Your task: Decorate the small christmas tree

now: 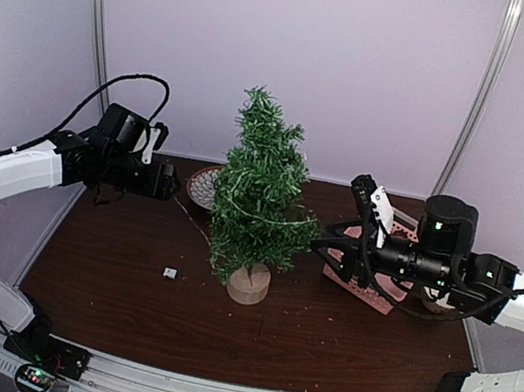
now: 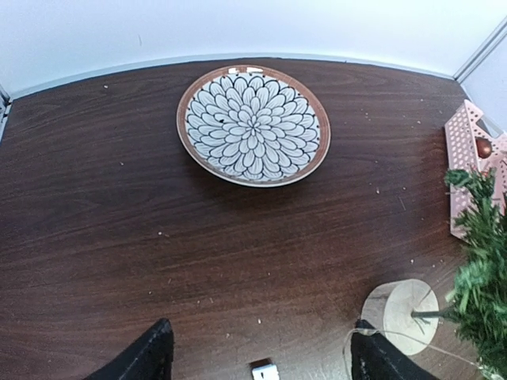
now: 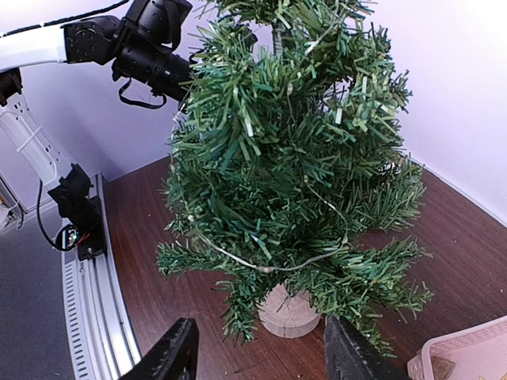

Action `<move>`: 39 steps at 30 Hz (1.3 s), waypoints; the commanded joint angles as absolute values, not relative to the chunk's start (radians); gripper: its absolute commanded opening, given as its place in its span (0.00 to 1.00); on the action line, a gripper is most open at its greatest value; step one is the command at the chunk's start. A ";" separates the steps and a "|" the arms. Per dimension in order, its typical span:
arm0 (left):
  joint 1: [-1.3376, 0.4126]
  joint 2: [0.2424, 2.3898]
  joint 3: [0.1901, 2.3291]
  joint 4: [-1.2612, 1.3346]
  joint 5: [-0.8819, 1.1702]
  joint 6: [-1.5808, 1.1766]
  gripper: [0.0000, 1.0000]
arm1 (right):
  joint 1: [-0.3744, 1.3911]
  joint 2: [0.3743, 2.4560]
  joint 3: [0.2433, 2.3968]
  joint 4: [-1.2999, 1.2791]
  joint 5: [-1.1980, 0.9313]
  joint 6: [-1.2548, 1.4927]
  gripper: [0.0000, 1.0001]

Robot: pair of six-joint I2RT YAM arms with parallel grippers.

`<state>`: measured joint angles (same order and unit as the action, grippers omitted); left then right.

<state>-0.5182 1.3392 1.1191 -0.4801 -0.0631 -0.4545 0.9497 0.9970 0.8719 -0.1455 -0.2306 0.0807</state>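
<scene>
Shows the left pincer spread wide and released, gripping nothing, hovering over the counter. Places a small white piece on the wood below the gap. Shows the right pincer parted less far, likewise grasping nothing, aimed at the small christmas tree from the right, close to the lower branches.

Sets the tree near the middle of the counter, between the two arms. Stands upright, long axis vertical, tip pointing up, round wooden stump flat on the wood. Carries a thin wire looped around the green branches. Leads one strand off toward the left pincer, passing just beside one of its fingers; cannot tell whether touching.

Puts a round plate with a blue petal pattern and a brown rim behind and left of the tree, apart from it, whole pattern uncovered. Puts a pink perforated tray to the right of the tree, under the right arm, with a reddish-brown ball in it.
</scene>
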 commanded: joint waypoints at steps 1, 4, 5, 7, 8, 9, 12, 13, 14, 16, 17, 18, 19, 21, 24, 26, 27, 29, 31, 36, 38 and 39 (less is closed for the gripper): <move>-0.508 1.228 1.054 -0.505 -0.026 -0.464 0.77 | 0.956 0.982 0.884 -0.144 -0.226 0.069 0.58; -0.507 1.140 0.983 -0.492 -0.003 -0.488 0.78 | 0.956 0.980 0.881 -0.137 -0.231 0.066 0.59; -0.507 1.120 0.968 -0.496 0.031 -0.488 0.78 | 0.956 0.981 0.880 -0.136 -0.231 0.066 0.59; -0.508 1.085 0.929 -0.484 0.102 -0.482 0.79 | 0.955 0.985 0.880 -0.132 -0.236 0.066 0.59; -0.508 1.069 0.901 -0.464 0.143 -0.475 0.79 | 0.956 0.988 0.880 -0.128 -0.238 0.066 0.59; -0.508 1.056 0.879 -0.448 0.184 -0.469 0.79 | 0.956 0.991 0.881 -0.122 -0.240 0.066 0.59; -0.506 1.036 0.842 -0.433 0.240 -0.463 0.78 | 0.956 1.005 0.887 -0.112 -0.247 0.065 0.58; -0.507 1.028 0.838 -0.432 0.228 -0.470 0.78 | 0.956 1.011 0.893 -0.107 -0.253 0.064 0.58; -0.508 1.025 0.836 -0.427 0.215 -0.477 0.77 | 0.956 1.013 0.898 -0.104 -0.260 0.063 0.58; -0.506 1.027 0.841 -0.415 0.201 -0.481 0.76 | 0.956 1.024 0.905 -0.099 -0.268 0.061 0.58; -0.506 1.032 0.845 -0.411 0.199 -0.480 0.75 | 0.956 1.033 0.910 -0.100 -0.270 0.058 0.58; -0.507 1.038 0.848 -0.406 0.199 -0.481 0.74 | 0.956 1.038 0.915 -0.103 -0.273 0.056 0.58; -0.507 1.046 0.847 -0.394 0.203 -0.480 0.68 | 0.956 1.041 0.921 -0.107 -0.276 0.054 0.57; -0.506 1.054 0.846 -0.368 0.221 -0.474 0.50 | 0.956 1.039 0.925 -0.112 -0.279 0.052 0.57; -0.507 1.054 0.860 -0.344 0.248 -0.459 0.24 | 0.956 1.023 0.924 -0.120 -0.277 0.053 0.58; -0.506 1.044 0.871 -0.322 0.263 -0.449 0.12 | 0.956 1.007 0.921 -0.126 -0.278 0.052 0.58; -0.507 1.040 0.881 -0.316 0.265 -0.446 0.05 | 0.956 0.998 0.919 -0.127 -0.278 0.051 0.59; -0.506 1.030 0.908 -0.305 0.264 -0.438 0.00 | 0.956 0.980 0.913 -0.123 -0.279 0.051 0.60; -0.506 1.028 0.939 -0.311 0.218 -0.439 0.00 | 0.956 0.966 0.913 -0.124 -0.277 0.048 0.61; -0.503 1.058 1.011 -0.313 0.175 -0.407 0.00 | 0.956 0.948 0.912 -0.115 -0.290 0.040 0.63; -0.502 1.075 1.031 -0.311 0.220 -0.371 0.00 | 0.956 0.951 0.919 -0.139 -0.289 0.033 0.64; -0.502 1.076 1.032 -0.309 0.292 -0.337 0.01 | 0.956 0.952 0.925 -0.148 -0.289 0.032 0.64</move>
